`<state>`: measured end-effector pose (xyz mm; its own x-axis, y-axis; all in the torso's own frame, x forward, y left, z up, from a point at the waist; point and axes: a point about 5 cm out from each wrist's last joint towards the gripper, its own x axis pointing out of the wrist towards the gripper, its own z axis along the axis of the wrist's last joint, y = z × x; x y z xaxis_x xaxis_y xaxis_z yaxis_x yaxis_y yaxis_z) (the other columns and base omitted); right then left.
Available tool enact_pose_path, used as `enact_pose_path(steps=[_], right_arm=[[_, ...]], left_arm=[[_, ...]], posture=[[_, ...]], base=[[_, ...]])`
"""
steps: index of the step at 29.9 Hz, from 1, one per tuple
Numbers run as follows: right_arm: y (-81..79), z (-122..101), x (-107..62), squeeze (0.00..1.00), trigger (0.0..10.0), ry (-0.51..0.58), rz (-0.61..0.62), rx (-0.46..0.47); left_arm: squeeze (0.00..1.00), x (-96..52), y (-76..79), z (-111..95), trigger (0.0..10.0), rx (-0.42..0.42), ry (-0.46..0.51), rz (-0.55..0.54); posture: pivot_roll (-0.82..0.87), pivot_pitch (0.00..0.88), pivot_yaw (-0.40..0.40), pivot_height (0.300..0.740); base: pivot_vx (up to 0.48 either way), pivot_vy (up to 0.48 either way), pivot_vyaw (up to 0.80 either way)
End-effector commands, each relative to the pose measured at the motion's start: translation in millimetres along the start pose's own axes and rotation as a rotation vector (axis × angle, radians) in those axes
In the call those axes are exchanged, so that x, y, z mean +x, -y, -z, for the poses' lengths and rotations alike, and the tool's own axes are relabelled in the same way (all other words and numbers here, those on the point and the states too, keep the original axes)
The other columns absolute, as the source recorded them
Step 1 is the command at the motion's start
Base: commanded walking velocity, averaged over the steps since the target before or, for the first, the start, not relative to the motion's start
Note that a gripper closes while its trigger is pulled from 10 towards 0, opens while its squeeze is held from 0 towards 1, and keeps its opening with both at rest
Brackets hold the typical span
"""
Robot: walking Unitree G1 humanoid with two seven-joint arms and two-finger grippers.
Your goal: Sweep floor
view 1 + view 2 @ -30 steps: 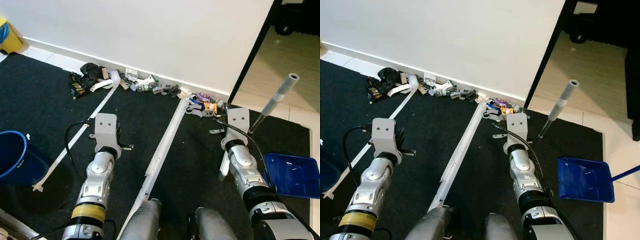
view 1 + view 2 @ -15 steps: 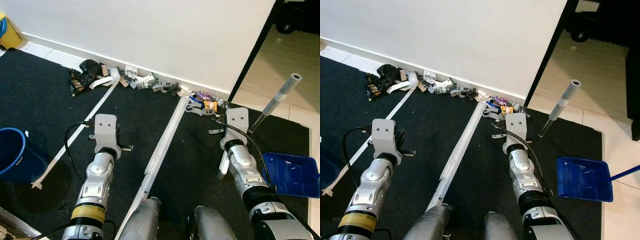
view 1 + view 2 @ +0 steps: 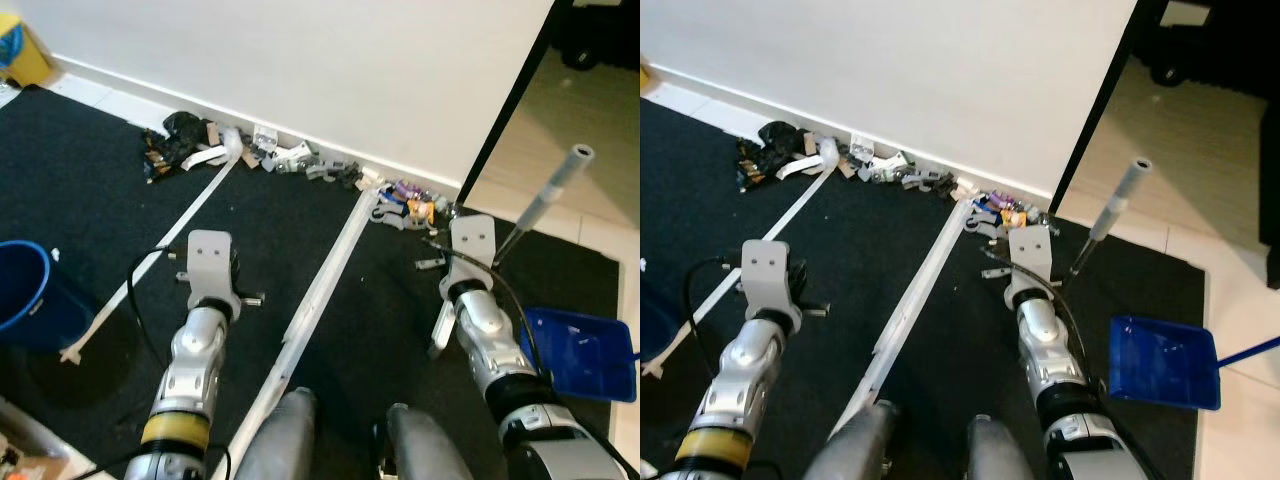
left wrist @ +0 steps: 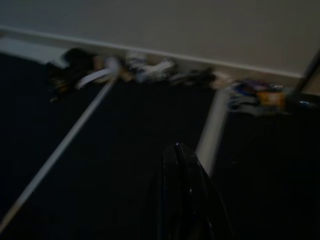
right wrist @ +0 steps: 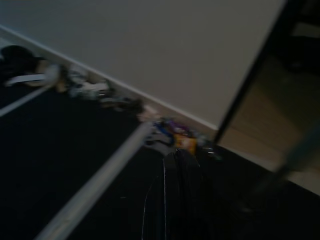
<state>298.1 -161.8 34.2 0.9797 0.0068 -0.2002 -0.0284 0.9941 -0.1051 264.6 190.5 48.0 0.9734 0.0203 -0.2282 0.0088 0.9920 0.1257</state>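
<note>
You're in a home room — black carpet (image 3: 90, 190), white wall (image 3: 330, 60), a doorway (image 3: 590, 130) onto tiled floor.

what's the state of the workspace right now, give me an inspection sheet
surface: black carpet with two pale strips running toward the wall; light tile past the carpet's right edge.
job's things: litter pile and a scattered line of scraps along the white baseboard; grey broom handle held in the right gripper; blue dustpan on the floor at right.
clutter: blue bucket at left; yellow object in the far left corner.
grippers: left gripper held out over the carpet, fingers together, holding nothing; right gripper holding the grey broom handle.
cables: black cable looping off the left arm, another along the right arm.
surroundings: white wall; dark doorway to a tiled room at right.
</note>
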Motion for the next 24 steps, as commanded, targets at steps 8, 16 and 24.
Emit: enact_pose_path(steps=[8, 16, 24], right_arm=[[-1.0, 1.1, -1.0, 0.00, 10.0, -0.008, 0.002, 0.007], [-1.4, 2.7, -2.4, 0.00, 10.0, -0.013, 0.003, 0.009], [-1.5, 3.2, -2.9, 0.00, 10.0, -0.014, 0.004, 0.012]], left_arm=[[0.00, -0.4, -1.5, 2.4, 10.0, 0.008, -0.015, -0.003], [0.00, -1.5, -1.3, 2.5, 10.0, 0.007, -0.017, -0.001], [0.00, -1.9, -1.3, 2.7, 10.0, 0.007, -0.019, 0.000]], posture=[[0.02, 0.060, -0.017, 0.740], [0.02, 0.066, -0.015, 0.740], [0.02, 0.068, -0.014, 0.740]], base=[[0.000, -0.318, 0.00], [0.000, -0.303, 0.00], [0.000, -0.302, 0.00]])
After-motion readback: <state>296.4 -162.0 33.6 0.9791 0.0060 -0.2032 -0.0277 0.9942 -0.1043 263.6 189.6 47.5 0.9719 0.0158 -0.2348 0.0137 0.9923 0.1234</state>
